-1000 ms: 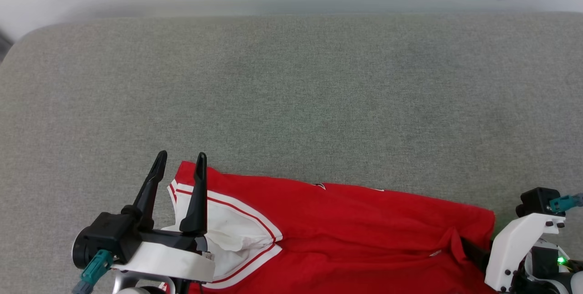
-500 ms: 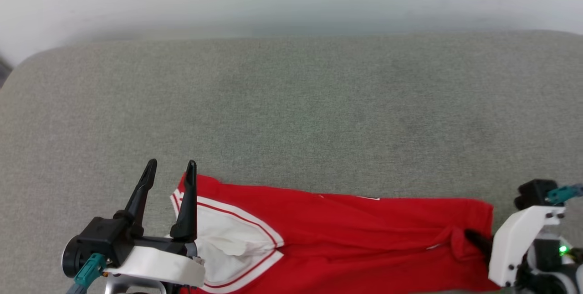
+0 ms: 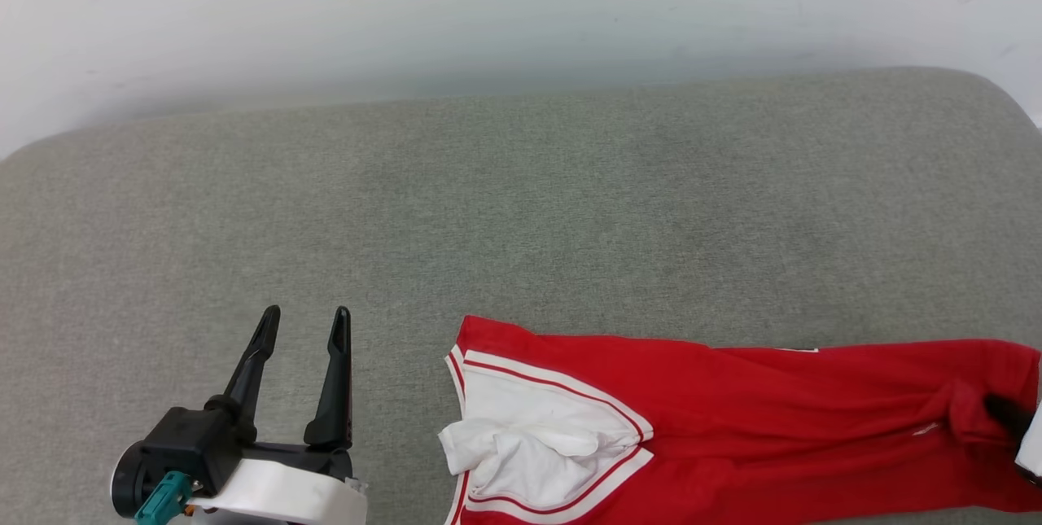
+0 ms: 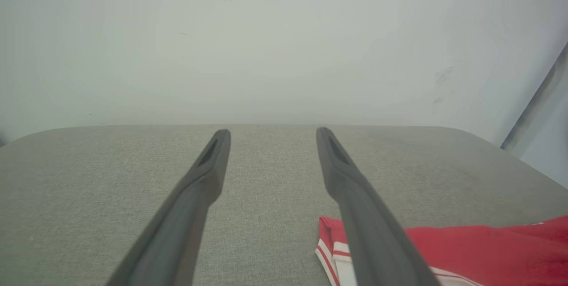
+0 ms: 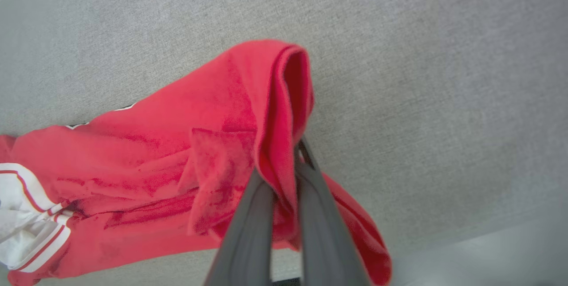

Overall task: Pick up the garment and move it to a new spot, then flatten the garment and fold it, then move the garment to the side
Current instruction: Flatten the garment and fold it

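The garment (image 3: 733,411), red with a white sleeve and red-and-white striped trim, lies stretched along the near edge of the grey cushion (image 3: 521,207). My right gripper (image 3: 1009,419) is at the far right edge, shut on the garment's right end. In the right wrist view the right gripper (image 5: 284,166) pinches a raised fold of the red garment (image 5: 177,153). My left gripper (image 3: 305,317) stands open over bare cushion, left of the sleeve and apart from it. In the left wrist view the left gripper (image 4: 270,133) holds nothing, and a corner of the garment (image 4: 466,246) shows at lower right.
A pale wall (image 3: 521,4) runs behind the cushion's far edge. The cushion's rounded right corner (image 3: 1001,94) lies at the upper right. Bare grey fabric stretches beyond and left of the garment.
My right gripper has shut on the garment's right end and dragged it rightward, away from the left gripper, which stays open. The head camera has also shifted.
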